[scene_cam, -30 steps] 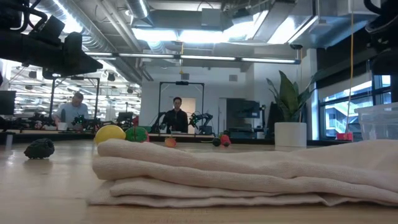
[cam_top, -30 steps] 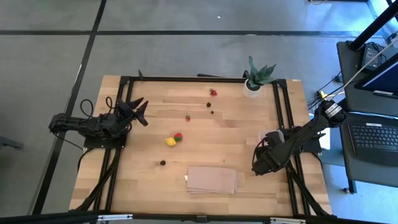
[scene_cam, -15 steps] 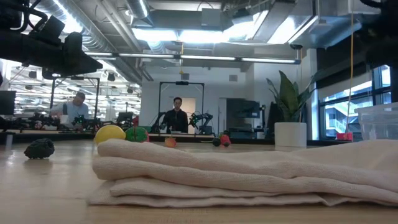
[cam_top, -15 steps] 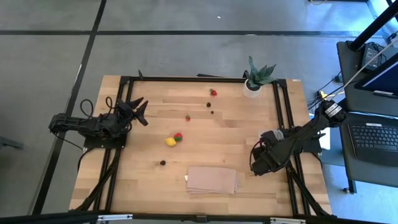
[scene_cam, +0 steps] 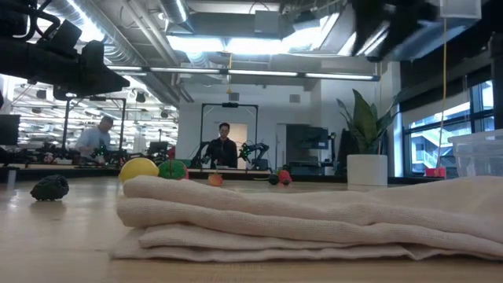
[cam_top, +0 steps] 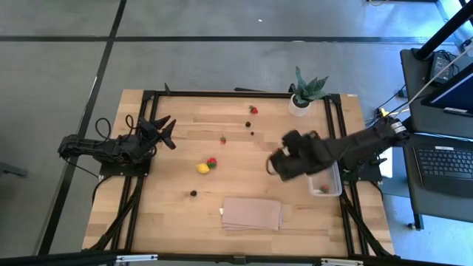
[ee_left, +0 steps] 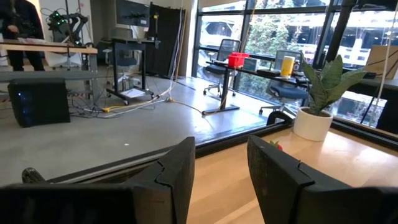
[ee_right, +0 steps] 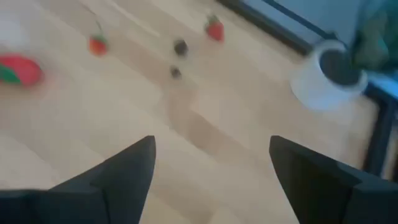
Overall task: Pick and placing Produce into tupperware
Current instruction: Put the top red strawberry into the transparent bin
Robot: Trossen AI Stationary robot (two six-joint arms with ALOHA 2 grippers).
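Over table centre: right tool (cam_top: 275, 164) spread wide, empty, arm outstretched | left tool (cam_top: 164, 131) parted, idle

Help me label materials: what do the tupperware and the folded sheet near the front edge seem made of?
The tupperware looks like clear, glossy plastic: the table shows through its walls. The folded sheet looks like soft matte beige cloth, probably a towel, with rounded folds and a fine weave.

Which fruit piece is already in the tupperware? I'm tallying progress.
The red piece in the tupperware at the table's right edge; every other piece lies loose on the wood.
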